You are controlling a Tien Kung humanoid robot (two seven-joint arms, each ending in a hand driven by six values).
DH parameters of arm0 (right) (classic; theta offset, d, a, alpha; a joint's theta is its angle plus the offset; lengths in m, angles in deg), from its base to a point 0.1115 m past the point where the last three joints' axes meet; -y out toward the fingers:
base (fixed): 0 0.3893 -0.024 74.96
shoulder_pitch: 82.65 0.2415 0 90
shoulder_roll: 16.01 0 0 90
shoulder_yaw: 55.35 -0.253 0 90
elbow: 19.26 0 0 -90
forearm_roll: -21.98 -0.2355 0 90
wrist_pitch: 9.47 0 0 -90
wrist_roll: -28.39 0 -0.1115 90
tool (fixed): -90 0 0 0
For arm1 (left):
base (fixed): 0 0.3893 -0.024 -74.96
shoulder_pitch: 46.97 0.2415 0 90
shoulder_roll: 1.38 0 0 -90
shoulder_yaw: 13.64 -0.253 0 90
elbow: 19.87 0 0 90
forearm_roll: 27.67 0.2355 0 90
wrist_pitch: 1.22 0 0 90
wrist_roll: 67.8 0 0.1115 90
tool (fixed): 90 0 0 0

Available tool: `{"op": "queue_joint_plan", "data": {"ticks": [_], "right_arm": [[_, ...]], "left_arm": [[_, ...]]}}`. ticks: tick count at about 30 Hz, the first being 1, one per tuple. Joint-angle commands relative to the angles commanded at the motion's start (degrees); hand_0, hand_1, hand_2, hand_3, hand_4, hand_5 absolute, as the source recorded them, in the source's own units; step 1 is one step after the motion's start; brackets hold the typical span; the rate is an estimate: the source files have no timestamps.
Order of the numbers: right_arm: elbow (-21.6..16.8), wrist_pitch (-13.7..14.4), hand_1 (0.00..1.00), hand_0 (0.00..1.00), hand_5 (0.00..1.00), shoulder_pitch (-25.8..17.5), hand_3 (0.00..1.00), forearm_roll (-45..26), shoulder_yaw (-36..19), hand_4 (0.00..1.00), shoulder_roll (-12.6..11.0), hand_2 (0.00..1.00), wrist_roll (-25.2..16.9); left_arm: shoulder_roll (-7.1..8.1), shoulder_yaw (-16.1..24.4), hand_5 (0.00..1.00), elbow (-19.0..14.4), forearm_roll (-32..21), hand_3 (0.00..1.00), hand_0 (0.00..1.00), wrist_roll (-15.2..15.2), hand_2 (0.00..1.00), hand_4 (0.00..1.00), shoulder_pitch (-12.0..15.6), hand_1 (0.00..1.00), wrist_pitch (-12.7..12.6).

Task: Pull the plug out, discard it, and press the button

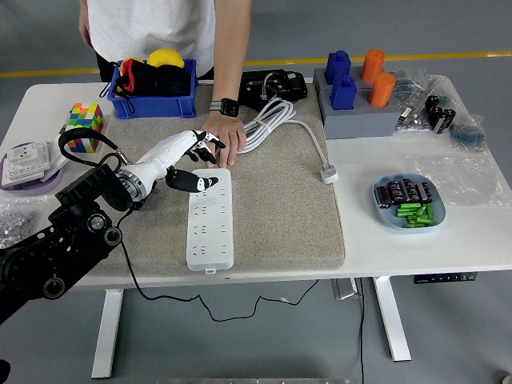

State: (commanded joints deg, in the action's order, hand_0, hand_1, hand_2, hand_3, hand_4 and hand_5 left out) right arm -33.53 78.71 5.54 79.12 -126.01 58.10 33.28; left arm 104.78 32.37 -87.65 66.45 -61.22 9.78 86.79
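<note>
- The white power strip (210, 218) lies on the grey felt mat (280, 200) at the middle of the white worktop (400, 248), its long axis running from the near edge toward the far side.
- No plug sits in any of its sockets, and the black plug named in the task cannot be picked out with certainty; a thin black cable (160, 292) trails off the near edge below the arm.
- The robot's left hand (192, 160) reaches in from the left and hovers over the strip's far end, fingers loosely spread, a dark fingertip pointing down at the top corner where the switch would be.
- Whether it touches the strip cannot be told.
- By this reading the press is the step in hand: the button lies just beyond and below the fingertip, so the move is a short drop.
- One person stands at the far side, one hand (220, 138) resting flat on the mat just beyond the strip's far end, close beside the robot's fingers; a collision there is the risk.
- Only one robot arm shows; the right is out of view.
- Around the mat: one blue bin (152, 102), one colour cube (83, 126), one coiled white cord (276, 120), one blue dish (408, 220).
</note>
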Motion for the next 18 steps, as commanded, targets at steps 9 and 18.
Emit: {"op": "queue_joint_plan", "data": {"ticks": [9, 18], "right_arm": [[0.1, 0.0, 0.679, 0.728, 0.590, -0.4, 0.643, -0.1, 0.3, 0.739, 0.1, 0.659, 0.0], [0.1, 0.0, 0.677, 0.728, 0.588, -0.5, 0.641, 0.0, 0.0, 0.737, 0.2, 0.660, 0.0]], "left_arm": [[-2.79, -1.7, 0.002, 4.9, -2.1, 0.658, 0.024, 6.9, 0.137, 0.389, -2.0, 0.050, 4.0], [-4.36, -2.0, 0.002, 8.3, -2.1, 0.689, 0.020, 10.0, 0.149, 0.274, -3.3, 0.044, 5.4]]}}
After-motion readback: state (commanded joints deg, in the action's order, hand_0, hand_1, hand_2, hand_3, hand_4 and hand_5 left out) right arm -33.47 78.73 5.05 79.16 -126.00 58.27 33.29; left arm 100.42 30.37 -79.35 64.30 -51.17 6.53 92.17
